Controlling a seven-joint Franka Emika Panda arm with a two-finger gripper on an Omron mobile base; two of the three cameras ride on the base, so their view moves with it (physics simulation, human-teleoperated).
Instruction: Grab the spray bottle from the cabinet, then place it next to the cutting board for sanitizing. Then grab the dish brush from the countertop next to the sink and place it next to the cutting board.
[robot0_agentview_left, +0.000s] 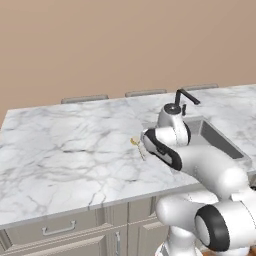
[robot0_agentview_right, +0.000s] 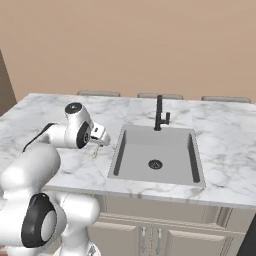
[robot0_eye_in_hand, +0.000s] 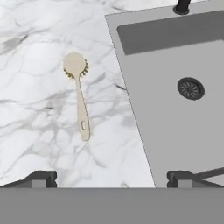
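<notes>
The gripper (robot0_eye_in_hand: 112, 177) is hanging wide open and empty above the counter (robot0_eye_in_hand: 35, 109), while the dish brush (robot0_eye_in_hand: 78, 92) is lying beside the sink (robot0_eye_in_hand: 175, 113).

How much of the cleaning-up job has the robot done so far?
Whether the spray bottle part is done can't be told here. Right now the open gripper hovers over the dish brush, which lies on the countertop beside the sink, not yet grabbed. Still left: grab the brush and take it to the cutting board.
</notes>
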